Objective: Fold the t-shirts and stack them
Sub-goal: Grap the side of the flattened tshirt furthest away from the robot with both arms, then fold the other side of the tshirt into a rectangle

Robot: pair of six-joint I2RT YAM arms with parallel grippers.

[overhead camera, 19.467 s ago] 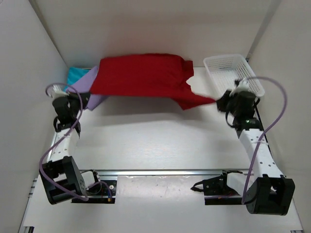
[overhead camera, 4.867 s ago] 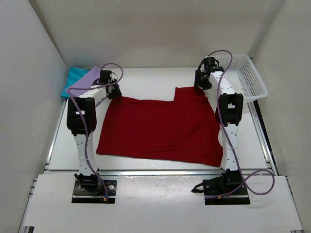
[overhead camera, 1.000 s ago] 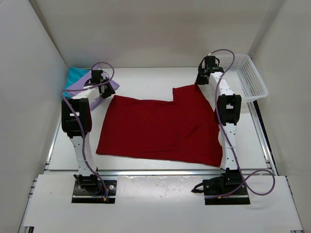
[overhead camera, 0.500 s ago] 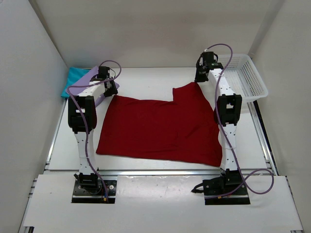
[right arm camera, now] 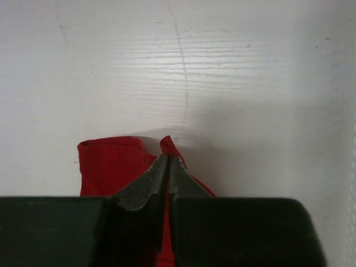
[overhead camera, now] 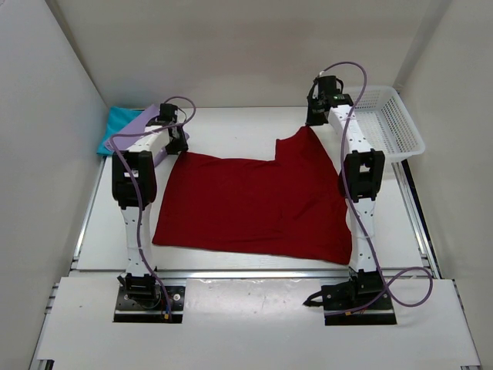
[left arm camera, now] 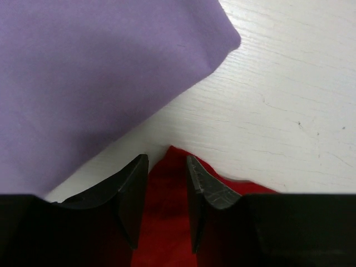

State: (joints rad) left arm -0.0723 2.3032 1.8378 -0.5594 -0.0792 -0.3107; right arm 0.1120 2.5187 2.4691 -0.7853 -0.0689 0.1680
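The dark red t-shirt (overhead camera: 254,204) lies spread flat across the middle of the table. My left gripper (overhead camera: 179,145) is at its far left corner. In the left wrist view the gripper (left arm camera: 167,158) is open, and the red corner (left arm camera: 167,200) lies loose between its fingers. My right gripper (overhead camera: 310,123) is shut on a pinched fold at the shirt's far right corner (right arm camera: 108,164), seen in the right wrist view (right arm camera: 168,158). The lavender t-shirt (overhead camera: 132,131) lies over the teal t-shirt (overhead camera: 115,122) at the far left, and its edge (left arm camera: 100,72) is close to my left fingers.
A white mesh basket (overhead camera: 389,123) stands at the far right corner, just right of my right arm. White walls close in the table on the left, back and right. Bare white tabletop (right arm camera: 222,72) stretches beyond the red shirt's far edge.
My left gripper has shifted a little right onto the red shirt's corner, with its jaws slightly wider. My right gripper has drawn the far right corner toward the back wall.
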